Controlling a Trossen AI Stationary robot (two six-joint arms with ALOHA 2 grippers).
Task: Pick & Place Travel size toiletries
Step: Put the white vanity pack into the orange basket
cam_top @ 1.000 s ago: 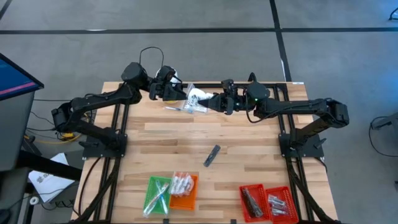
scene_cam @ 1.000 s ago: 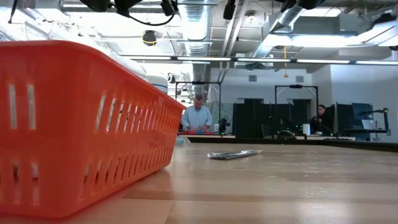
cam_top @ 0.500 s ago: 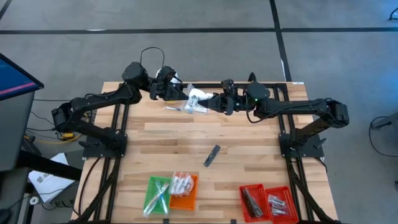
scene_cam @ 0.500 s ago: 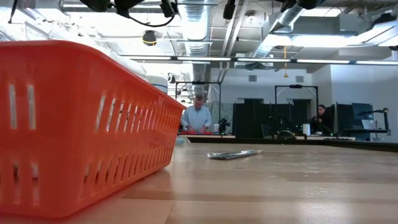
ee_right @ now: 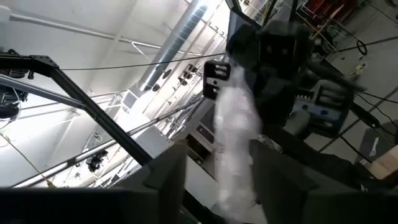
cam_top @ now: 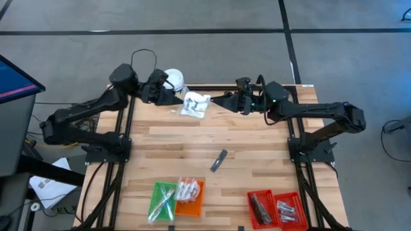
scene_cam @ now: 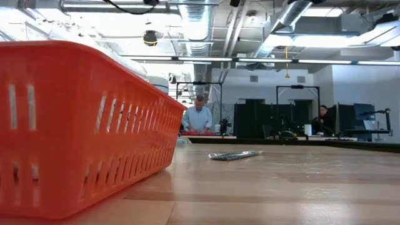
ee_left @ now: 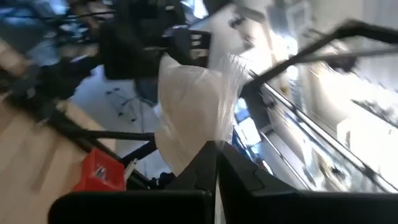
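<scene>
A clear bag [cam_top: 194, 104] with white packets inside is held above the far edge of the table [cam_top: 257, 147] between the two arms. The left gripper [cam_top: 174, 99] is pressed together on the left edge of the bag. The right gripper [cam_top: 218, 101] is seen just beside the right edge of the bag, with its fingers spread. A dark tube [cam_top: 219, 160] lies alone near the middle of the table. More toiletries are placed in the green tray [cam_top: 158, 199], the orange tray [cam_top: 191, 198] and the red trays [cam_top: 275, 209] at the near edge.
</scene>
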